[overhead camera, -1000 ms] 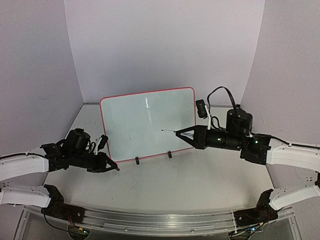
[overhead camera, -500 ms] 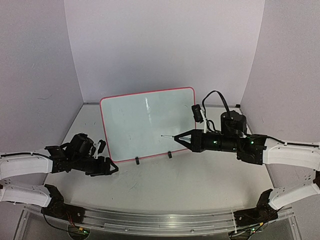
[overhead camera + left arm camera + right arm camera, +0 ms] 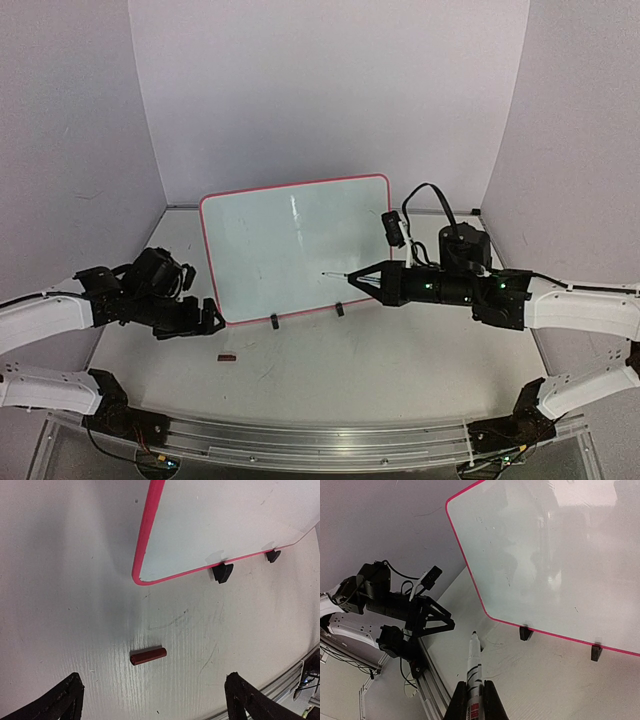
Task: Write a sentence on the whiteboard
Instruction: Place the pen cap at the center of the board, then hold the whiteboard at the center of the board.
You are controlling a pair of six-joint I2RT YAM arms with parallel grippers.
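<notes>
The whiteboard (image 3: 290,250) stands at the middle of the table (image 3: 400,370), leaning back on two small black clip feet (image 3: 222,572), and we see no sentence on it yet, only glare and faint specks. The right claw (image 3: 352,272) is clenched on a marker (image 3: 473,660), whose tip points toward nine o'clock at the lower right part of the board. We cannot tell whether the tip touches the surface. The left claw (image 3: 210,321) is released and spread wide, holding nothing, just off the board's lower left corner.

We think the main risk is the board itself. It rests only on those clips, and nothing braces it, so a firm push from the marker may slide it back or tip it over. The marker sticks out far beyond the fingers, so sideways strokes may twist it in the grip and smear the letters. Starting this low and this far right may also leave too little room for two lines.

The left wrist view shows what the top view barely hints at: a small dark red cap (image 3: 148,656) lying loose on the table at about six o'clock from the board's corner, between the open fingers. The right wrist view alone shows how the marker sits straight between its fingers. Only the top view shows both arms and the whole board together.
</notes>
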